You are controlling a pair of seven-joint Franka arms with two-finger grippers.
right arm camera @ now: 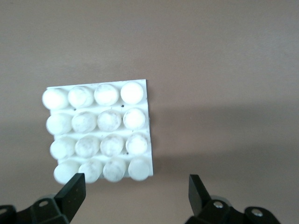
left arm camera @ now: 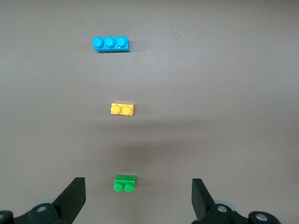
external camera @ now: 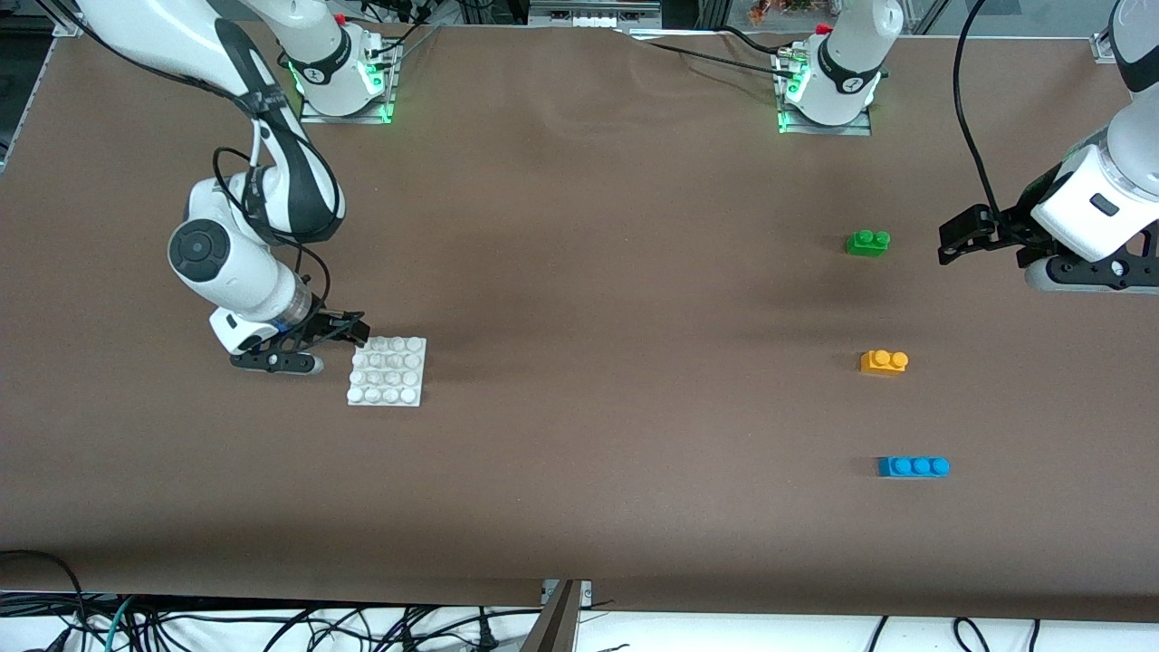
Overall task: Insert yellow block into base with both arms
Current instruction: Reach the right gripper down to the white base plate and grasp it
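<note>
Brown table (external camera: 579, 362) — right gripper (external camera: 355, 333) wide beside base (external camera: 387, 371), left gripper (external camera: 951, 243) wide, aloft near green brick

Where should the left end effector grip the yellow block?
Probably from straight above, closing on the two long side walls of the yellow block, below its studs. It lies flat, studs up, apart from the green brick and blue brick, so both sides look reachable.
</note>
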